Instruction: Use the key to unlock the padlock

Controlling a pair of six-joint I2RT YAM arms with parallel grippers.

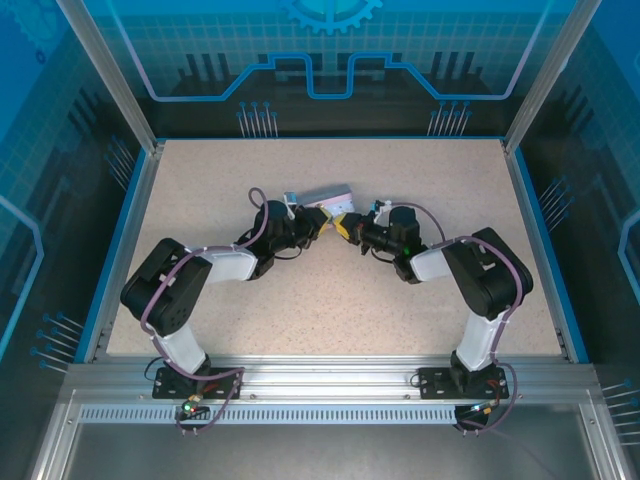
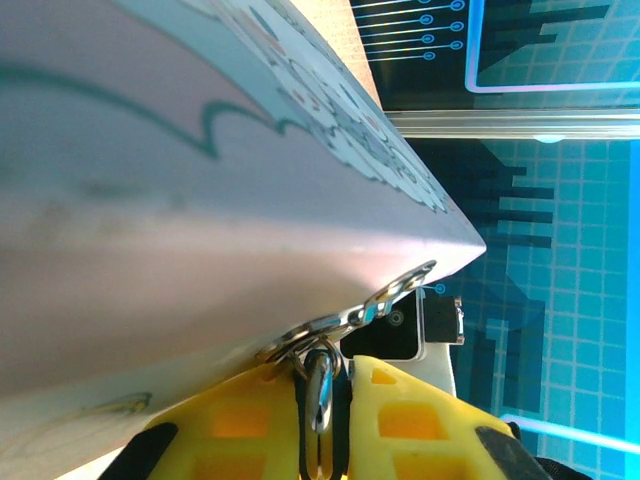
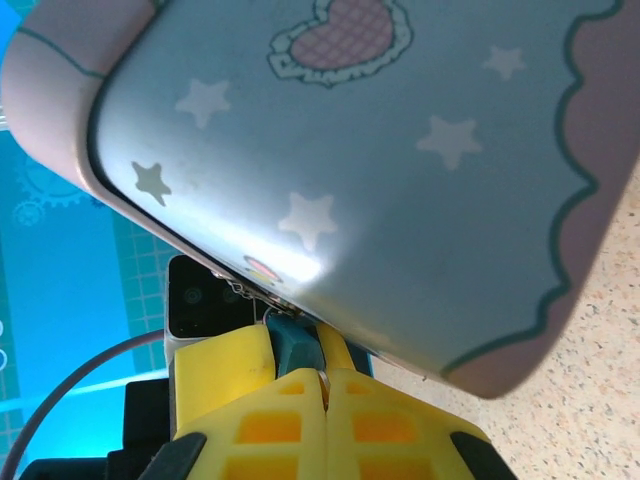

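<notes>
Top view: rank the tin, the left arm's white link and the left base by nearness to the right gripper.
1. Tin: right at the right gripper, on its far side.
2. Left arm's white link: to the gripper's left, mid-table.
3. Left base: at the near edge on the left, farthest.

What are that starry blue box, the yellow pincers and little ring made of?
Pale blue starry box: likely painted tin, glossy glare. Yellow fingers of the right hand: probably matt plastic, waffle recesses. Silvery ring in left hand: shiny metal.
</notes>
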